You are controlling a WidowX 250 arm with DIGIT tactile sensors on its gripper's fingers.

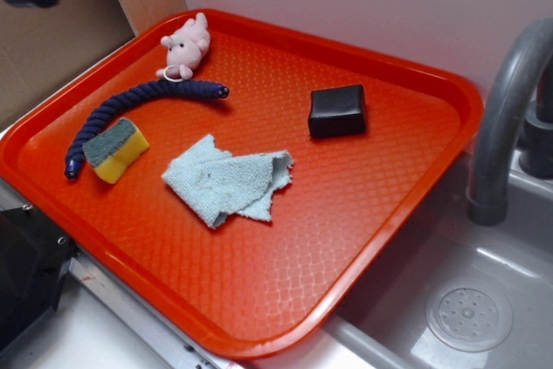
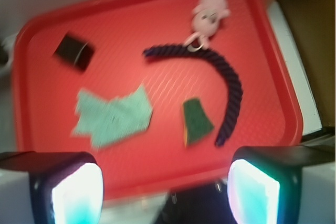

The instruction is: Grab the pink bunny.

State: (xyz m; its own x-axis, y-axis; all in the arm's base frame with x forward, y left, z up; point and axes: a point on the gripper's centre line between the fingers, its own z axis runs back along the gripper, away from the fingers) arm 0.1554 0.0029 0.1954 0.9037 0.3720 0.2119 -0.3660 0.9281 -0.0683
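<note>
The pink bunny (image 1: 185,46) lies at the far left corner of the orange tray (image 1: 406,179), its white loop touching a dark blue rope (image 1: 130,108). In the wrist view the bunny (image 2: 209,12) sits at the top right of the tray (image 2: 157,9), far from my gripper (image 2: 165,190). The gripper is open and empty, high above the tray's near edge, with its two pads (image 2: 79,195) wide apart. In the exterior view only a dark part of the arm shows at the top left corner.
On the tray lie the blue rope (image 2: 231,90), a yellow-green sponge (image 1: 116,149), a pale blue cloth (image 1: 226,179) and a black block (image 1: 337,111). A grey faucet (image 1: 505,110) and a sink (image 1: 471,317) stand right of the tray. A wall runs behind.
</note>
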